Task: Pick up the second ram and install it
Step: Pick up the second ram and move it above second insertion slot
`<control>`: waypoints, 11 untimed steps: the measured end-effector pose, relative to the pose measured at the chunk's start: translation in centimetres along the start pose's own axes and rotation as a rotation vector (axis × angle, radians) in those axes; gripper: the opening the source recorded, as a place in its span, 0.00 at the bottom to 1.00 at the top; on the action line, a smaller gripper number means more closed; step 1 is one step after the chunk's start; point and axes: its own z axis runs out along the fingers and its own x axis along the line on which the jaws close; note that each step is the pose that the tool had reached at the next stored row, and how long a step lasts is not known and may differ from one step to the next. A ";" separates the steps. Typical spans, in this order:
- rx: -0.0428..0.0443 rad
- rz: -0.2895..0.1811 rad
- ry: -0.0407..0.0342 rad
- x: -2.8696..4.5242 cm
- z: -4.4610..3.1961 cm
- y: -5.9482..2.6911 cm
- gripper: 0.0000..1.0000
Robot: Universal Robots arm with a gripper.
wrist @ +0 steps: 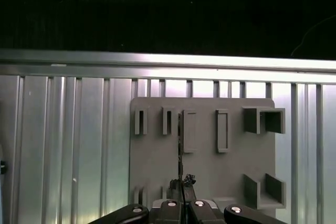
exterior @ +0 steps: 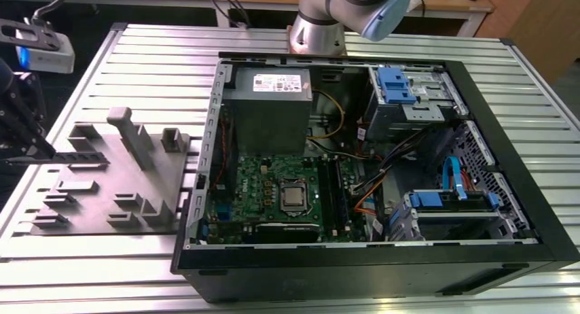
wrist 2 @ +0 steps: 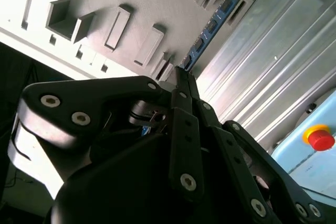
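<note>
1. Second ram, a long thin dark blue-green memory stick with a row of black chips (wrist 2: 210, 27): pinched at one end, the rest sticks out past the fingertips. In the first wrist view it is edge-on, a thin dark line (wrist: 179, 140).
2. Black linkage-finger gripper (wrist 2: 181, 74) (wrist: 181, 182): fingers drawn almost fully together, clamped on the second ram's flat faces. In the exterior view it sits at the far left edge (exterior: 37, 158).
3. Grey moulded fixture plate with raised slot holders and box pockets (wrist: 205, 171) (exterior: 100, 192): lies directly under the ram. The stick runs alongside a narrow upright slot holder (wrist: 189, 129). Cannot tell whether it touches the plate or hangs clear.
4. Ribbed silver aluminium table (wrist: 79, 145) (exterior: 154, 56): carries the plate.
5. Red mushroom-shaped button on a pale blue housing (wrist 2: 320, 139): off beyond the table edge in the second wrist view.
6. Black open-sided computer case (exterior: 363, 273): on the table, to the exterior view's right of the plate and well apart from the gripper.
7. Inside the case: green motherboard (exterior: 263, 192) with long black slots (exterior: 331, 192) near its middle, grey metal power-supply box (exterior: 267, 117) behind it, blue plastic drive brackets (exterior: 396, 86) further right.
8. Silver robot arm column with a blue cap (exterior: 363, 8): stands behind the case.
</note>
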 end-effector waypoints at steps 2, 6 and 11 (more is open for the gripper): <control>0.0001 0.000 -0.0010 -0.03 -0.51 0.01 0.08; 0.0000 0.000 -0.0029 -0.08 -1.45 0.04 0.08; 0.0001 0.000 -0.0045 -0.15 -2.68 0.08 0.08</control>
